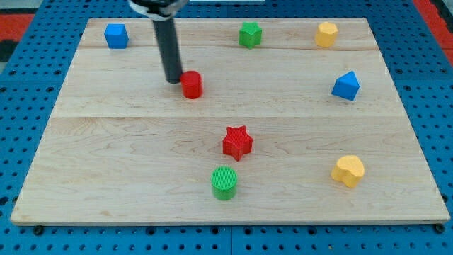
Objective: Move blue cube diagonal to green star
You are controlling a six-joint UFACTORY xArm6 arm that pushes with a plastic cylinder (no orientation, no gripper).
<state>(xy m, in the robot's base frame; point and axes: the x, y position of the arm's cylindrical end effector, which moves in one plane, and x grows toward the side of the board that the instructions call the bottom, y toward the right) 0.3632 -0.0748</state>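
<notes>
The blue cube (pixel 116 35) sits near the board's top left corner. The green star (pixel 249 34) sits at the top, right of centre. My tip (pixel 173 80) rests on the board below and to the right of the blue cube, touching or just left of a red cylinder (pixel 192 84). The tip is well left of and below the green star.
A yellow hexagonal block (pixel 326 34) sits at the top right. A blue triangular block (pixel 346 86) is at the right. A red star (pixel 237 142) sits mid-board, a green cylinder (pixel 224 183) below it, and a yellow heart (pixel 348 171) at the bottom right.
</notes>
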